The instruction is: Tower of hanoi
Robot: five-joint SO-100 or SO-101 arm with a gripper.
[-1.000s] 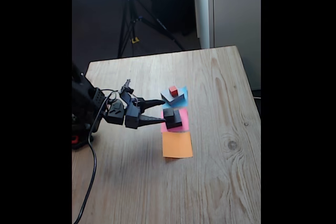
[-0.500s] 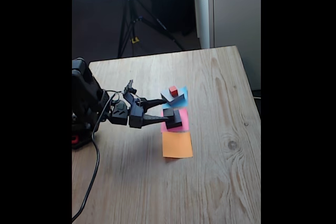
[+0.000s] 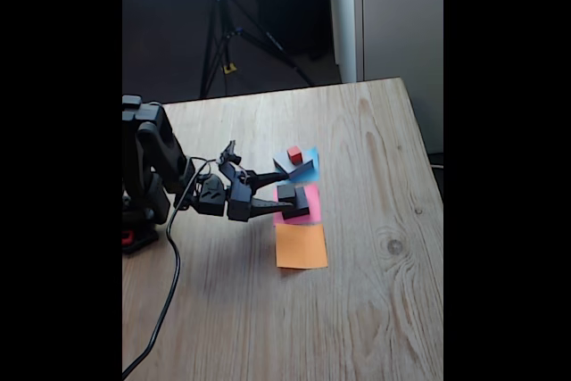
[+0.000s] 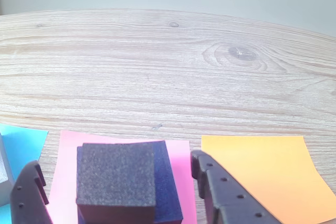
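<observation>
Four blocks: we see them split into two stacks on the table [image 3: 375,176], one on the blue paper and one on the pink paper.
Blue paper [image 3: 310,163]: we see the wide grey block [image 3: 295,168] lying on it, with the red cube [image 3: 294,154] on top.
Pink paper [image 4: 67,171]: we find the black block [image 4: 166,182] here, and the small dark grey block [image 4: 116,179] sits on top of it.
Orange paper [image 4: 268,174]: in the wrist view it lies to the right of the pink one, a strip of wood between them.
Tool [image 3: 284,192]: we see it spread wide, its two fingers flanking the stack on the pink paper; in the wrist view one fingertip [image 4: 31,192] shows at the stack's left and the other at its right, neither touching a block.
</observation>
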